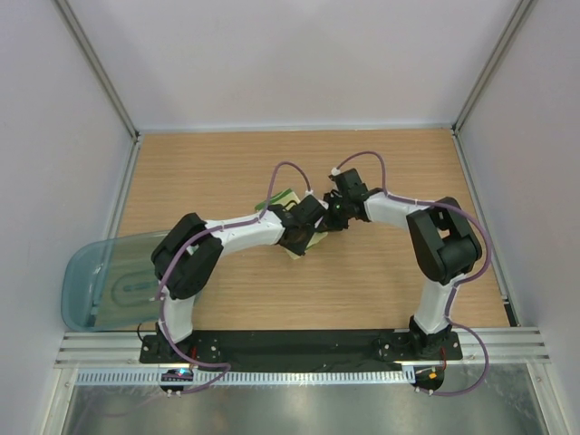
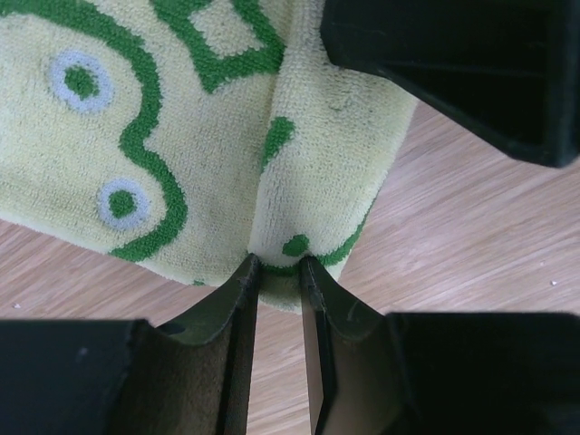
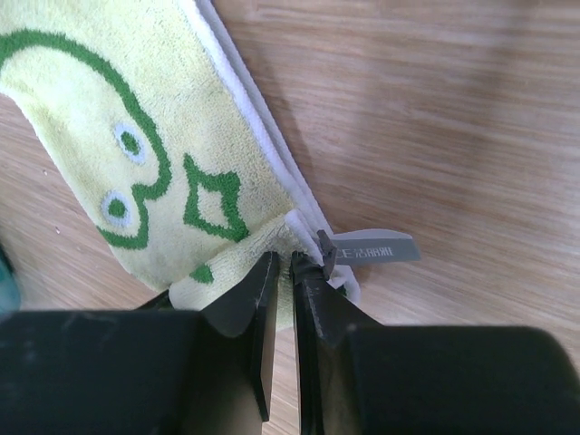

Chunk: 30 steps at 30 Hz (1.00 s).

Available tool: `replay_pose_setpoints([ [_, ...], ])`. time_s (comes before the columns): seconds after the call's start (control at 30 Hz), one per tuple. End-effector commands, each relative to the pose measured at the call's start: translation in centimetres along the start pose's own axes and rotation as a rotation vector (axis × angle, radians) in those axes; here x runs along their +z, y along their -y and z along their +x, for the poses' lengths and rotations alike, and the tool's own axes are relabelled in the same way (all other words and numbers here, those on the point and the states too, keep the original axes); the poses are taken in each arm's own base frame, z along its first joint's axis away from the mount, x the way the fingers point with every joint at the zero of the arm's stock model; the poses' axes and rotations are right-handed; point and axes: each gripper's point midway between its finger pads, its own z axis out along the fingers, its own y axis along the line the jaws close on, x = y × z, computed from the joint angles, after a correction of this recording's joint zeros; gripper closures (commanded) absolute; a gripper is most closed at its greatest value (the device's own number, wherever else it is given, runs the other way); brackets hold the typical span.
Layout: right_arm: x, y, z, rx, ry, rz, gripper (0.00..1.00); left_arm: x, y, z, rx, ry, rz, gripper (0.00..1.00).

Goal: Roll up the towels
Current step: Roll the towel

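Observation:
One towel [image 1: 285, 198], pale yellow-green with green outline doodles and small white rings, lies bunched at the middle of the wooden table under both grippers. My left gripper [image 2: 278, 264] is part open at a raised fold at the towel's [image 2: 136, 136] near edge. Seen from above, it [image 1: 311, 223] sits over the cloth. My right gripper [image 3: 289, 258] is shut on a corner of the towel [image 3: 118, 127] by its white hem, next to a grey label tag [image 3: 373, 247]. The right gripper [image 1: 335, 216] meets the left one over the cloth.
A translucent teal-grey plastic bin [image 1: 101, 283] lies at the table's left edge beside the left arm's base. The right gripper's black body [image 2: 471, 63] fills the upper right of the left wrist view. White walls enclose the table on three sides.

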Motion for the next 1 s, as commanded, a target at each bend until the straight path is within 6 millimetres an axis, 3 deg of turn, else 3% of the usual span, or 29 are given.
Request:
replay_pose_setpoints([
  [0.0, 1.0, 3.0, 0.6, -0.03, -0.045, 0.134, 0.83, 1.4, 2.0, 2.3, -0.024, -0.061, 0.099, 0.74],
  [0.27, 1.7, 3.1, -2.1, -0.048, -0.044, 0.148, 0.83, -0.7, 3.7, 1.7, -0.225, -0.092, 0.143, 0.73],
  [0.5, 1.7, 2.4, -2.3, -0.035, -0.042, 0.126, 0.82, -3.0, 0.6, -1.5, -0.212, -0.001, -0.024, 0.69],
  [0.63, 1.7, 2.5, -1.8, -0.024, -0.037, 0.118, 0.83, -4.4, 1.7, -3.3, -0.132, 0.069, -0.052, 0.66],
  [0.77, 1.8, 2.8, -1.3, -0.022, -0.048, 0.117, 0.83, -5.1, 3.6, -3.7, -0.074, 0.1, -0.049, 0.66],
  [0.97, 1.6, 2.8, -1.3, -0.027, -0.046, 0.12, 0.83, -5.9, 4.6, -4.1, -0.001, 0.145, -0.074, 0.66],
])
